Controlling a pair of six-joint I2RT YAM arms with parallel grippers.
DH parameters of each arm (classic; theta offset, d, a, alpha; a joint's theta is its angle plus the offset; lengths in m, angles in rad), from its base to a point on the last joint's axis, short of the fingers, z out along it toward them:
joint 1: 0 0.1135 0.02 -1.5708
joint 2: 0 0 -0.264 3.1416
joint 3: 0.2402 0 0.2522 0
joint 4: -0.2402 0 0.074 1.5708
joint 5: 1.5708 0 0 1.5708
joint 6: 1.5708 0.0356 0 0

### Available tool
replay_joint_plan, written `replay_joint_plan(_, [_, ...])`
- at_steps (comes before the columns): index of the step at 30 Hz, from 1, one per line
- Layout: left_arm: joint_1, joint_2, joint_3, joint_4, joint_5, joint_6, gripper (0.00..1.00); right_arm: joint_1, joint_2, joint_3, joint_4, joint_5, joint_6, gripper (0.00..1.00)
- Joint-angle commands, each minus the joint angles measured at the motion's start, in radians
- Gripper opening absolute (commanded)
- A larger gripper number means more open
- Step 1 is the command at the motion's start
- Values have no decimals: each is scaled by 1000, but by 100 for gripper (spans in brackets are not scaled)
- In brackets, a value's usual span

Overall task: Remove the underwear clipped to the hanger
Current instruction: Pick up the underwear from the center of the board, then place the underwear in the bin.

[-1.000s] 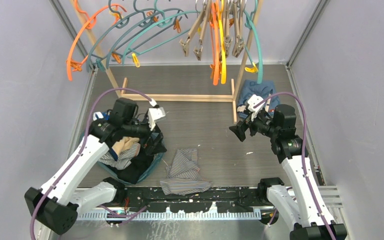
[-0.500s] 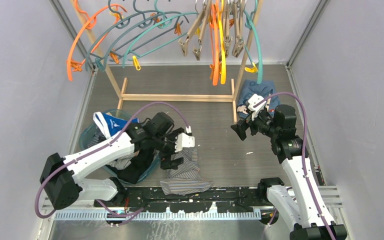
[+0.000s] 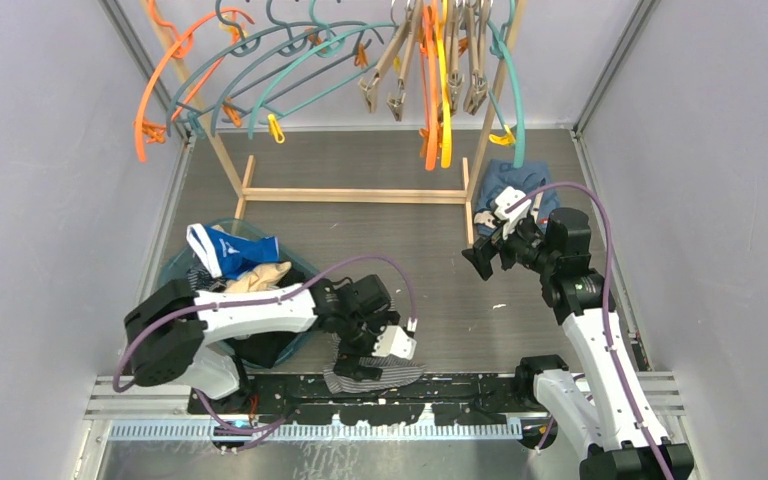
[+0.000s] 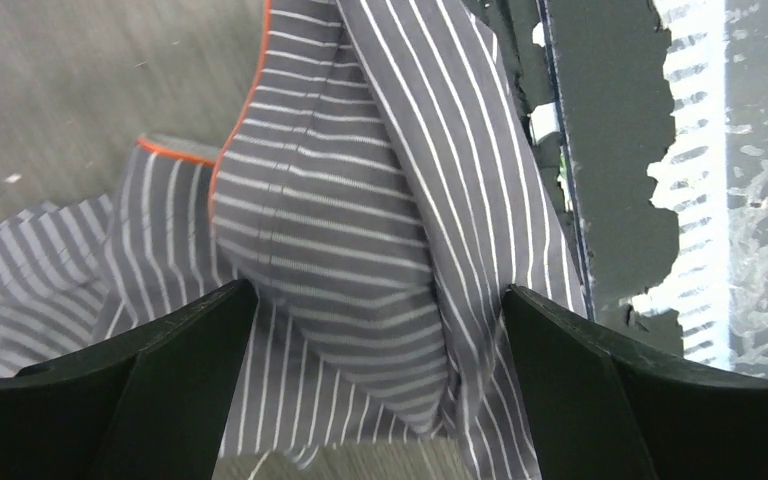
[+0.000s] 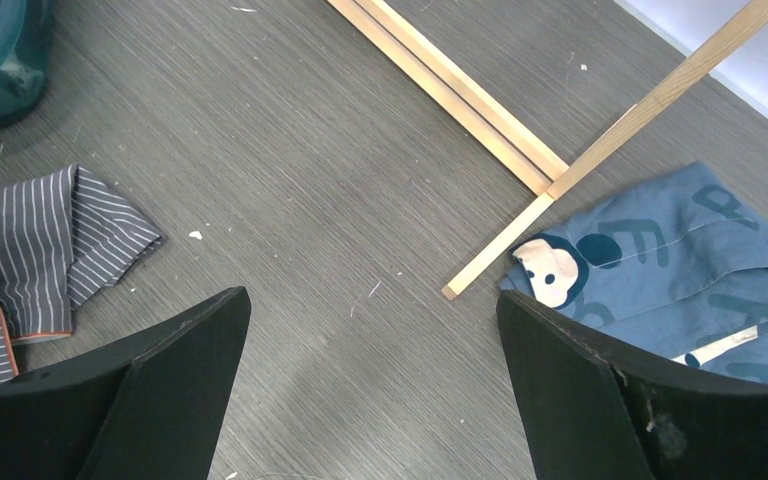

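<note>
Grey white-pinstriped underwear lies crumpled on the table by the near edge; its orange-trimmed hem shows in the left wrist view. My left gripper hangs low right over it, open, with a fold of the cloth between the fingers but not pinched. My right gripper hovers open over bare table, with the same striped underwear off to its left. More underwear, bright blue and beige, sits in the teal basket. The hangers on the rack carry no clothes.
The wooden rack base crosses the back of the table. A blue cartoon-face garment lies by its right leg. The black base rail runs just past the striped cloth. Grey walls close in both sides.
My left arm has swung from above the basket to the right and toward the near edge, ending low over the striped underwear. The right arm has hardly moved.
</note>
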Motion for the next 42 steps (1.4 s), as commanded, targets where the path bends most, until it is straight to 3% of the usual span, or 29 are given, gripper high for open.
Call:
replay_joint_plan(1, [-47,68,-5,79,-38,30,99,-5,7,5,45,10,-13,100])
replay_joint_plan(3, [-57,94,7,68,-59,30,92,-5,5,3,44,12,-15,100])
replay_joint_plan(5, [-57,98,22,47,-72,30,72,-5,5,1,47,10,-16,100])
replay_joint_plan(11, [-54,23,60,-23,-127,51,34,-5,13,2,44,7,-18,100])
replay_joint_plan(15, [-12,-50,96,-80,-163,66,3,-5,16,1,45,8,-20,100])
replay_joint_plan(23, [333,-278,272,-226,-49,23,0,-5,21,-2,44,15,-29,100])
replay_joint_plan(27, [486,-414,303,-277,-59,25,0,-4,28,-1,42,19,-34,100])
replay_joint_plan(36, [503,-567,390,-535,-522,104,0,-5,28,0,40,22,-37,100])
replay_joint_plan(42, [506,-625,301,-602,-654,105,0,-5,31,2,38,14,-36,100])
